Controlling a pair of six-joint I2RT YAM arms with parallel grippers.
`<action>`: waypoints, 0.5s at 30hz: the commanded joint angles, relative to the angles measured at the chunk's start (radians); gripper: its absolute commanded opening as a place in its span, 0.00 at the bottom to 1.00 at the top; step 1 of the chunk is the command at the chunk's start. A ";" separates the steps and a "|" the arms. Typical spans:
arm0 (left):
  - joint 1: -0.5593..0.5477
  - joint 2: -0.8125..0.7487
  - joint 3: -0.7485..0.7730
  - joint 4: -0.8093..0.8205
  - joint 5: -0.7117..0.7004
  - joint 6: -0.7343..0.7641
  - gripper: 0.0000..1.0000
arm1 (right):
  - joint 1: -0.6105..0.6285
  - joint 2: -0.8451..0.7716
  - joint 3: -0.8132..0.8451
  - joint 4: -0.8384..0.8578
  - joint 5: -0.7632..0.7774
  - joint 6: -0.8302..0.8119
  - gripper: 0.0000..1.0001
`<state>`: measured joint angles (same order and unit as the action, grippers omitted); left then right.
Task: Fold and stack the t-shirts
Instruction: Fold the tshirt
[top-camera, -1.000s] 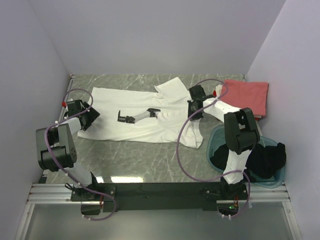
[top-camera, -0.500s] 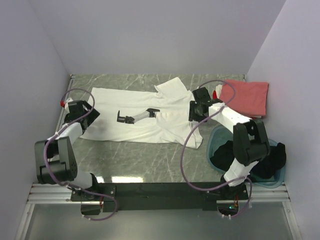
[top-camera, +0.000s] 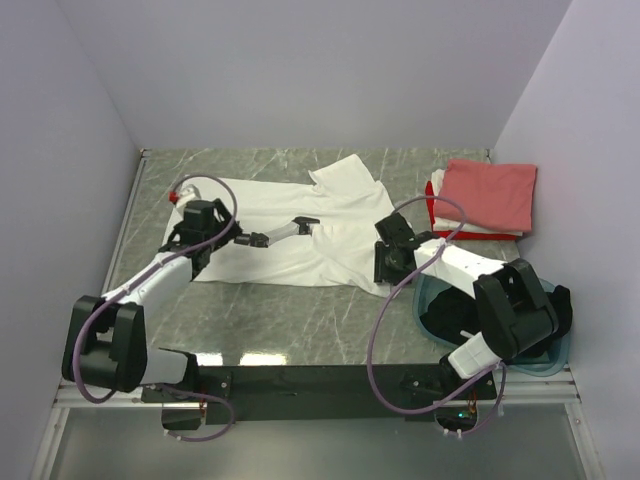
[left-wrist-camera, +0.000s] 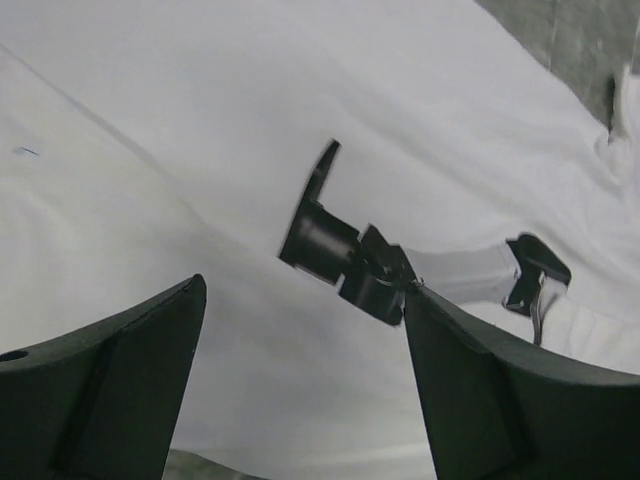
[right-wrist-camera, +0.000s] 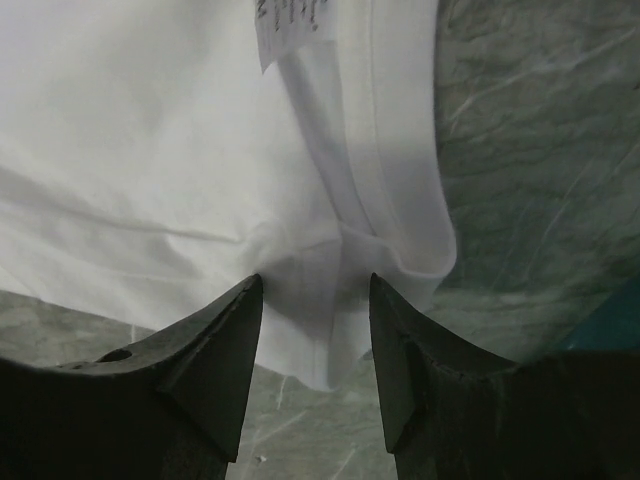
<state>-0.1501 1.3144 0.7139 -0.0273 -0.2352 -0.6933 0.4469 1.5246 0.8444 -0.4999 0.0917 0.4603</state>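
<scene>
A large white t-shirt (top-camera: 300, 215) with a dark graphic (top-camera: 275, 233) lies spread flat on the marble table. My left gripper (top-camera: 203, 224) hovers open over its left part; in the left wrist view the gripper (left-wrist-camera: 305, 292) has only white cloth (left-wrist-camera: 200, 180) and the graphic (left-wrist-camera: 345, 255) below it. My right gripper (top-camera: 388, 266) is at the shirt's lower right corner. There its jaws (right-wrist-camera: 313, 285) stand open astride a rumpled fold of the hem (right-wrist-camera: 400, 250). A folded salmon-pink t-shirt (top-camera: 490, 192) tops a stack showing red and white edges (top-camera: 433, 205). A black t-shirt (top-camera: 545, 315) lies in the tub.
A translucent teal tub (top-camera: 425, 292) stands at the near right, close beside my right arm. Lilac walls close in the table at the back and on both sides. Purple cables loop off both arms.
My right gripper has opened and moved toward the near edge, to the shirt's lower right corner. My left gripper has swung from the table's left edge onto the shirt.
</scene>
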 joint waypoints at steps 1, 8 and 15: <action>-0.074 0.037 0.016 0.020 -0.015 -0.032 0.86 | 0.021 -0.023 -0.008 0.027 0.022 0.041 0.53; -0.132 0.167 -0.005 0.104 0.033 -0.055 0.87 | 0.046 0.008 0.010 0.011 0.043 0.047 0.32; -0.129 0.243 0.010 0.073 -0.001 -0.048 0.88 | 0.046 0.014 0.050 -0.032 0.097 0.035 0.00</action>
<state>-0.2821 1.5440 0.7132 0.0303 -0.2203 -0.7273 0.4866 1.5345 0.8490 -0.5076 0.1322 0.4995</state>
